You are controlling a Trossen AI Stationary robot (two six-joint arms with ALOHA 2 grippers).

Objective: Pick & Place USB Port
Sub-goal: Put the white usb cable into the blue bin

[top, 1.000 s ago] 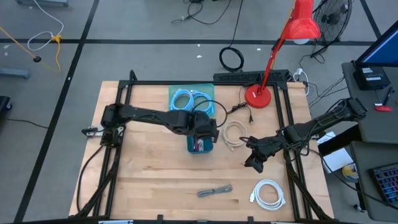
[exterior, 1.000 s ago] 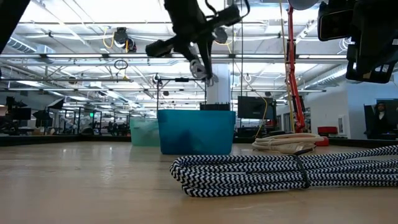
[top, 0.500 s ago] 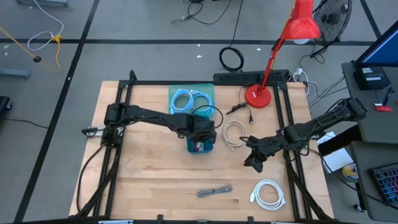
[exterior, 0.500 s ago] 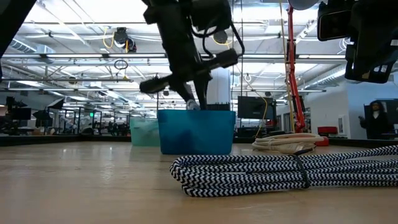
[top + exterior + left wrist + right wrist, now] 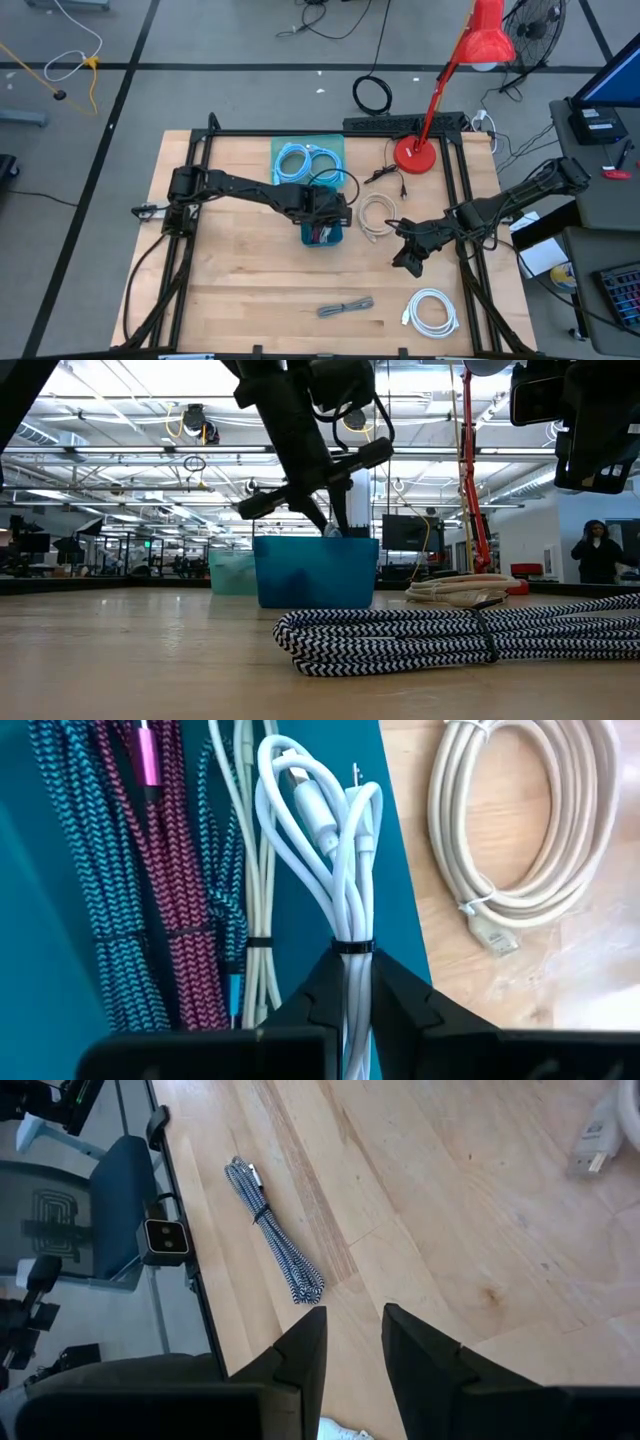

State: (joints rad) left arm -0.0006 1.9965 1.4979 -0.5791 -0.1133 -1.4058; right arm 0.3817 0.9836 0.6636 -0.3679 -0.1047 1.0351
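Note:
My left gripper (image 5: 350, 992) is shut on a bundled white USB cable (image 5: 322, 830) and reaches down into the dark teal bin (image 5: 316, 572), which stands at the table's middle (image 5: 326, 240). Inside the bin lie braided blue and red cables (image 5: 150, 890) and another pale cable. In the low view the gripper (image 5: 335, 525) sits at the bin's rim. My right gripper (image 5: 355, 1342) hovers open above bare wood at the table's right (image 5: 408, 262), nothing between its fingers. My left gripper pinches the white cable's gathered strands (image 5: 349, 972) between its two fingers, just behind the black tie (image 5: 352, 947). The fingers slant down from the table's left side and run along the bundle. The loops stick out past the fingertips inside the bin.
A light teal bin (image 5: 308, 160) with blue cables stands behind the dark one. A beige coil (image 5: 377, 215) lies to its right, a white coil (image 5: 432, 310) and a black-and-white braided cable (image 5: 345, 307) near the front. A red lamp (image 5: 415, 152) stands at the back right.
My left gripper has come down with the white cable, from well above the dark teal bin to its rim, and has rolled somewhat on the way. The cable's loops are now inside the bin. The grip stays shut.

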